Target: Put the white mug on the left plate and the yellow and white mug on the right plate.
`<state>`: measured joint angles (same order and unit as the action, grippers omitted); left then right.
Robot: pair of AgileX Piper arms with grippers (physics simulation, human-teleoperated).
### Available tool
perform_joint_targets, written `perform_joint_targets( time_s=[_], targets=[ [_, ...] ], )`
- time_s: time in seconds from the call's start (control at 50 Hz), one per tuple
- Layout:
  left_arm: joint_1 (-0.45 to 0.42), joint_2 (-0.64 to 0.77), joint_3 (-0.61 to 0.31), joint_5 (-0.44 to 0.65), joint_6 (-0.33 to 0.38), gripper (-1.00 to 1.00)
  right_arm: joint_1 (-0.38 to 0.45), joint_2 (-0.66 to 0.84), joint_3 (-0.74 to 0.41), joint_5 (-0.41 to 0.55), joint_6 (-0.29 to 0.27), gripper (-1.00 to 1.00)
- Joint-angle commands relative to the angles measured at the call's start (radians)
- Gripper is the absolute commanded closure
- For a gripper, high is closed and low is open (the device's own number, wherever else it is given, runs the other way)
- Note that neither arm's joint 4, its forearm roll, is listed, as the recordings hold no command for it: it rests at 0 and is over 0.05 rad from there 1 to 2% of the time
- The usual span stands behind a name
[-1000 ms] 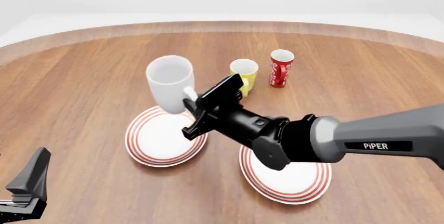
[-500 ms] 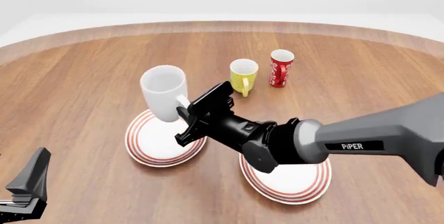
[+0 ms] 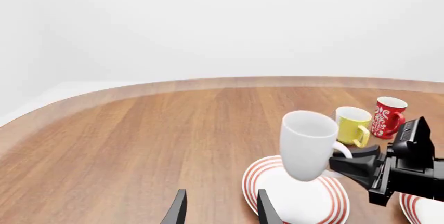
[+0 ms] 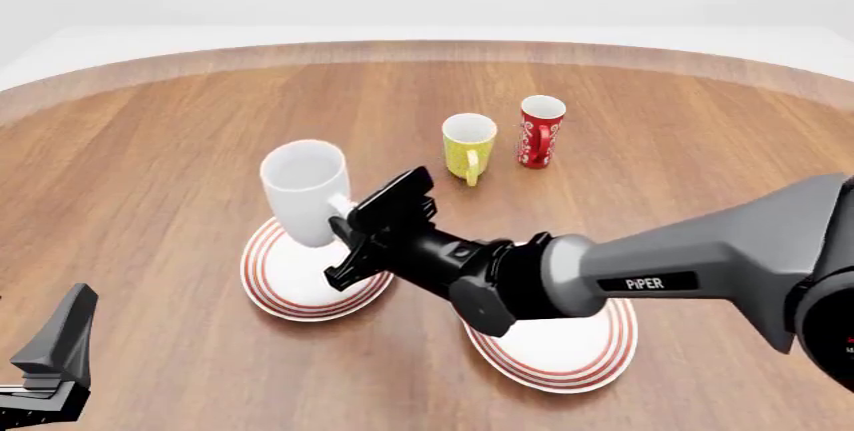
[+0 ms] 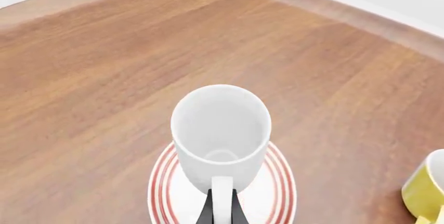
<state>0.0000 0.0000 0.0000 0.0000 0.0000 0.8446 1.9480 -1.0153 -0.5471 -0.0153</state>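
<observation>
The white mug [image 4: 306, 192] is held upright by its handle in the right gripper [image 4: 358, 233], whose fingers are pinched on the loop, as seen from the right wrist camera. The mug is carried over the left plate [image 4: 278, 281]; whether its base touches the plate cannot be told, though a gap seems visible in the left wrist view.

The yellow and white mug [image 4: 469, 145] is standing on the wooden table [image 4: 160, 151], farther back, just beside a red-and-white patterned cup [image 4: 539, 131]. The right plate [image 4: 587, 346] is partly covered by the right arm.

The left gripper [image 3: 222, 209] is kept low near the table's near-left edge, fingers parted, nothing between them.
</observation>
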Motion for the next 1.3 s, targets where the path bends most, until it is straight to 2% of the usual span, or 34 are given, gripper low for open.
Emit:
perform_joint_targets(
  time_s=[0.02, 1.3],
  targets=[
    [0.0, 0.0, 0.0, 0.0, 0.0, -1.0, 0.004, 0.02, -0.021, 0.004, 0.016, 1.0],
    [0.0, 0.0, 0.0, 0.0, 0.0, -1.0, -0.017, 0.16, -0.11, 0.036, 0.053, 1.0]
  ],
)
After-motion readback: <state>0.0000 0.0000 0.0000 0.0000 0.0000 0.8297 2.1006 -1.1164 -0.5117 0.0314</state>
